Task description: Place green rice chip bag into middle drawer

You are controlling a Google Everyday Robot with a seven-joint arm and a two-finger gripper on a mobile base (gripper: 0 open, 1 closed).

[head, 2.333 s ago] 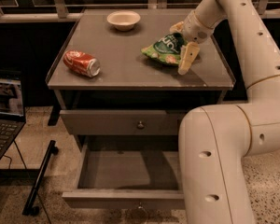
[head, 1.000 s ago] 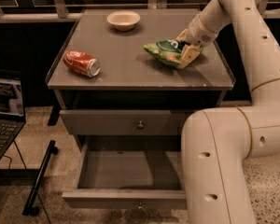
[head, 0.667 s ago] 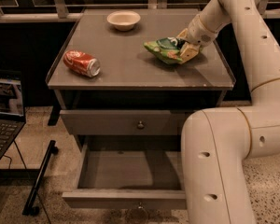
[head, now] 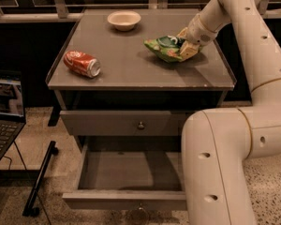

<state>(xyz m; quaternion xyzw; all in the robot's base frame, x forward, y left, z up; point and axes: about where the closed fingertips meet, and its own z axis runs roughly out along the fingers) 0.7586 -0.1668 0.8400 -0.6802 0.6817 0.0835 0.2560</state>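
A laptop [head: 4,111] sits on a black-legged stand, off to the left of the bench. On the bench top [head: 131,74], a red can [head: 82,63] lies on its side near the left edge, and a pale bowl [head: 124,20] stands at the back edge, near the middle. Neither has moved.

The change is further right. The green chip bag [head: 165,47] sits right of centre, well short of the right edge. A couple of seconds ago it lay flatter under the fingers. Now it is bunched, its left end tipped up over a shadow on the bench top. The gripper [head: 185,49] reaches in from the right, and its fingers have closed on the bag's right end. I judge the grasp made and the lift just beginning.

Below the front edge, the top drawer [head: 107,122] is closed. The middle drawer [head: 122,170] beneath it stands pulled out, its inside bare. What remains is to carry the bag forward over the front edge and down into that drawer. The robot's own arm [head: 215,163] crowds the right side of the drawer.
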